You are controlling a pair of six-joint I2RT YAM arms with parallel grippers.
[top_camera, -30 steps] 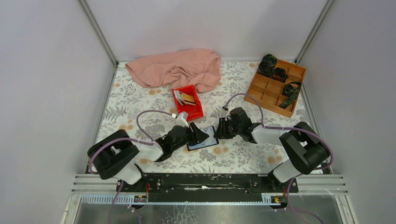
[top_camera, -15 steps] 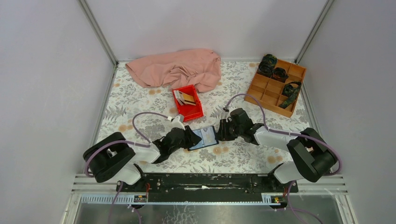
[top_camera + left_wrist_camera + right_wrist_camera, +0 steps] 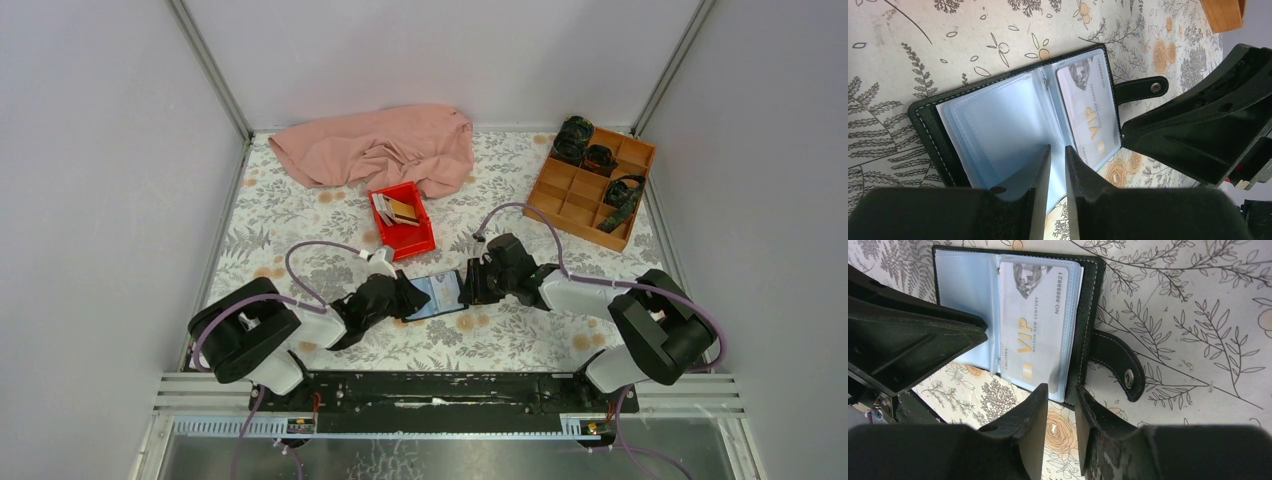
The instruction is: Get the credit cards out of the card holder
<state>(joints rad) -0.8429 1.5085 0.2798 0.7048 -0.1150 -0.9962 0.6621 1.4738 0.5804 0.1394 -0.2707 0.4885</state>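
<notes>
The card holder (image 3: pixel 437 295) lies open on the table between my grippers, black outside and blue inside. In the left wrist view its left panel (image 3: pixel 993 120) looks empty and its right panel holds a white VIP card (image 3: pixel 1090 115). The card also shows in the right wrist view (image 3: pixel 1035 315). My left gripper (image 3: pixel 1058 147) is nearly shut, with its tips over the left panel's near edge. My right gripper (image 3: pixel 1062 387) is nearly shut, with its tips at the holder's near right corner beside the snap strap (image 3: pixel 1118 365). Neither holds a card.
A red tray (image 3: pixel 420 240) behind the holder holds several cards (image 3: pixel 395 209). A pink cloth (image 3: pixel 380 145) lies at the back. A wooden compartment box (image 3: pixel 575 205) with dark items stands at the back right. Walls enclose the floral table.
My left gripper's jaws have closed from about half open and now sit on the holder's left panel. The holder lies less covered, showing more blue. The right arm has barely moved.
</notes>
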